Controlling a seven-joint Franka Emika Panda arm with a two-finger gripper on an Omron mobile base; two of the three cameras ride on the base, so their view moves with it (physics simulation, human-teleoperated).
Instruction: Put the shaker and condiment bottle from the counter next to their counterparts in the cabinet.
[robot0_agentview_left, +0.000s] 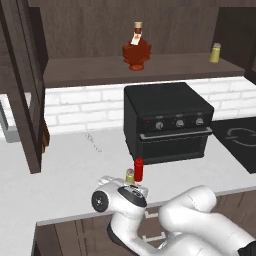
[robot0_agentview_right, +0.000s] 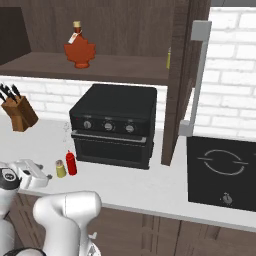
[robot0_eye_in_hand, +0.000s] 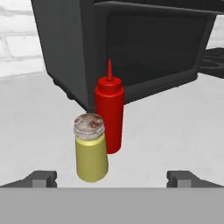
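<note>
Gripper (robot0_eye_in_hand: 111, 177) spread wide, grasping nothing, near shaker (robot0_eye_in_hand: 90, 148) and bottle (robot0_eye_in_hand: 109, 114) upright on counter (robot0_eye_in_hand: 175, 131) before oven (robot0_eye_in_hand: 131, 39). From right base: knife block (robot0_agentview_right: 19, 112), cooktop (robot0_agentview_right: 222, 172).

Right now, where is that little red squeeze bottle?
The red squeeze bottle stands on the counter before the black oven, close beside the yellow-green shaker, just ahead of the open claw.

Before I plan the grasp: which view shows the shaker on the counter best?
The hand view: the shaker stands close and whole, ahead of the open fingers, overlapping the red bottle. The right base view shows it small. In the left base view the arm partly hides it.
</note>
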